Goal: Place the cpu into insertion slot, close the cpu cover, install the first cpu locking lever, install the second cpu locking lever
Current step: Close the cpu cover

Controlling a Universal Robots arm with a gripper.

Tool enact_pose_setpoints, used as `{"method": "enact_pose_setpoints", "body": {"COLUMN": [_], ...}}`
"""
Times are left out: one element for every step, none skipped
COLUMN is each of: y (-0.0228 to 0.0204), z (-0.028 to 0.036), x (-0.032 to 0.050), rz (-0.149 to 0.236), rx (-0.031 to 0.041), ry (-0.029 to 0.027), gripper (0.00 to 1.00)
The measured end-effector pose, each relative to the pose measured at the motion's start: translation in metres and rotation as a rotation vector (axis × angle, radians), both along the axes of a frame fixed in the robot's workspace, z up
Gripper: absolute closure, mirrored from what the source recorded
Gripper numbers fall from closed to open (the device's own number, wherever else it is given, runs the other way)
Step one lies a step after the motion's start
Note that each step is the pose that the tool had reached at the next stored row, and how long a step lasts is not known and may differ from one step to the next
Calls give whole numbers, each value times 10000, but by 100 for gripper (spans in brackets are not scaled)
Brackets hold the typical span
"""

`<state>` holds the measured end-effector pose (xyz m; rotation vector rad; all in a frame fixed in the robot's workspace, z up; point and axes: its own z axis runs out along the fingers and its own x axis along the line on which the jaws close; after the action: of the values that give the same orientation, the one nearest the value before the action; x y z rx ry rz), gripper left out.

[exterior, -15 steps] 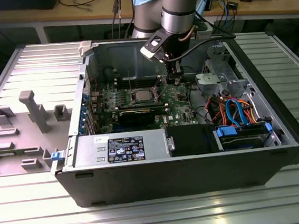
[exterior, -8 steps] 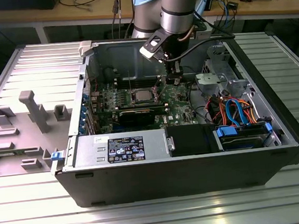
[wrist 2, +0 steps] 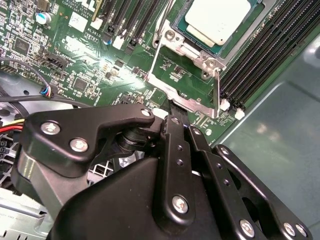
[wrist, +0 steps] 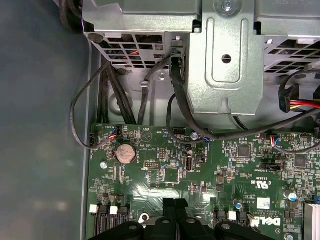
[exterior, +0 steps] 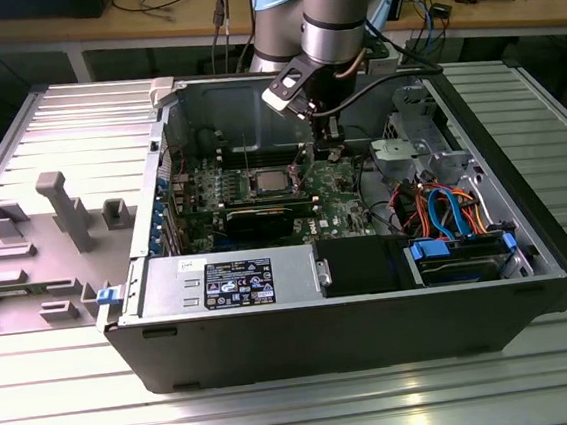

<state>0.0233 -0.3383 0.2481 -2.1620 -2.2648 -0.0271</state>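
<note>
Open PC case (exterior: 325,329) lies on its side mid worktop (exterior: 283,418). Arm reaches down into it over the green board (exterior: 338,202).

Cpu (exterior: 266,182) (wrist 2: 217,20) is seated flat in the slot (wrist 2: 176,37), mid board, silver top exposed. Memory slots (wrist 2: 265,55) run just beside it.

Cover (wrist 2: 192,104) isn't closed: it's swung up off the slot and tilted, with green board visible through its window.

End effector (exterior: 330,156) (wrist 2: 176,116) (wrist: 175,207) is closed up, fingers (wrist 2: 172,135) together with nothing seen between them. Tips are right at the cover's free edge. Contact can't be told.

First wrist view: coin cell (wrist: 125,153) near the board edge, and black cables (wrist: 180,100) run from the board up to a grey drive cage (wrist: 225,55).
</note>
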Motion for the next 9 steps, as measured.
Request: {"method": "enact_pose_setpoints", "body": {"y": [0,0,0,0,0,0,0,0,0], "z": [0,0,0,0,0,0,0,0,0], "x": [-2,-3,-5,-14,-16,-17,-20,-22,-24], "rz": [-1,0,-1,-1,-1,-1,-1,-1,0], "rx": [0,0,1,0,0,0,0,0,0], "ry": [0,0,0,0,-1,0,0,0,-1], "gripper": [89,89,89,89,89,89,89,89,89]}}
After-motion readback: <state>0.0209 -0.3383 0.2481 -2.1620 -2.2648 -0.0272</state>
